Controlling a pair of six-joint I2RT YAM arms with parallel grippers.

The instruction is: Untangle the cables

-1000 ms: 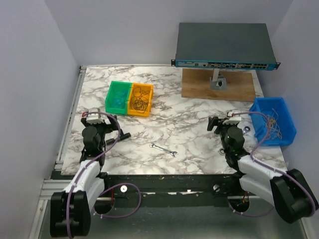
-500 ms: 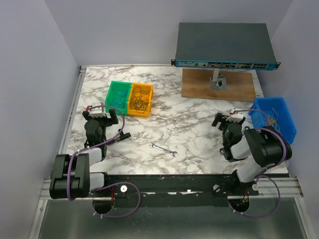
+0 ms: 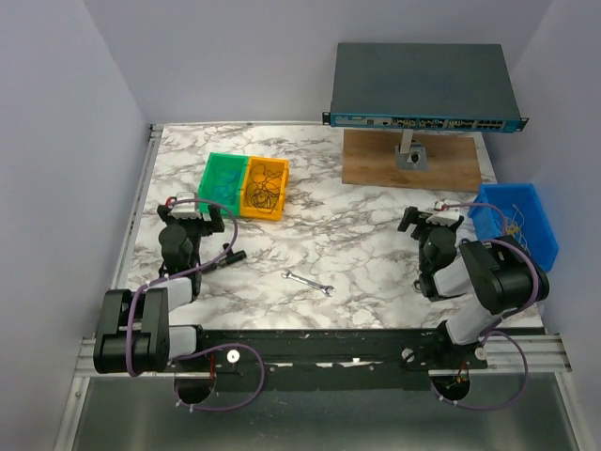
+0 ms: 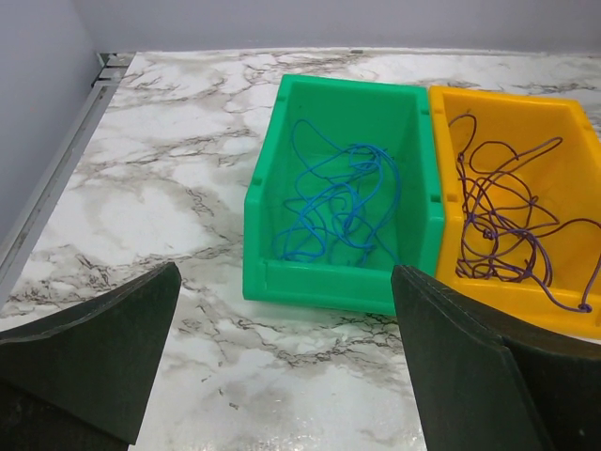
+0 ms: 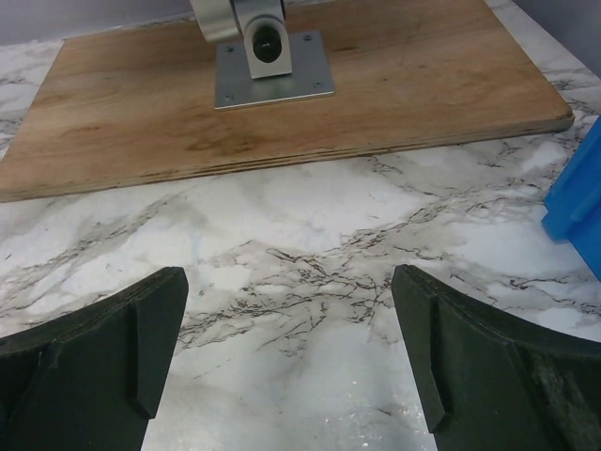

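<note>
Blue cables point(image 4: 338, 202) lie tangled in a green bin point(image 4: 258, 225), and dark purple-brown cables point(image 4: 507, 225) fill the orange bin point(image 4: 563, 141) beside it. In the top view these bins, green point(image 3: 210, 178) and orange point(image 3: 280, 193), stand at the back left. Thin yellowish cables point(image 3: 515, 228) rest in a blue bin point(image 3: 498, 199) at the right. My left gripper point(image 3: 195, 210) hovers just in front of the green bin, open and holding nothing point(image 4: 286, 376). My right gripper point(image 3: 430, 219) is open and holding nothing too point(image 5: 286, 362), left of the blue bin, facing the wooden board.
A small silver wrench point(image 3: 308, 282) lies on the marble table between the arms. A wooden board point(image 5: 394, 85) with a metal bracket point(image 5: 268, 52) carries a network switch point(image 3: 423, 89) at the back right. The blue bin's corner point(image 5: 577, 202) shows at the right wrist view's edge.
Both arms have folded back into a more upright stance, their grippers shifting slightly away from the near edge. The right jaws have spread wider.
</note>
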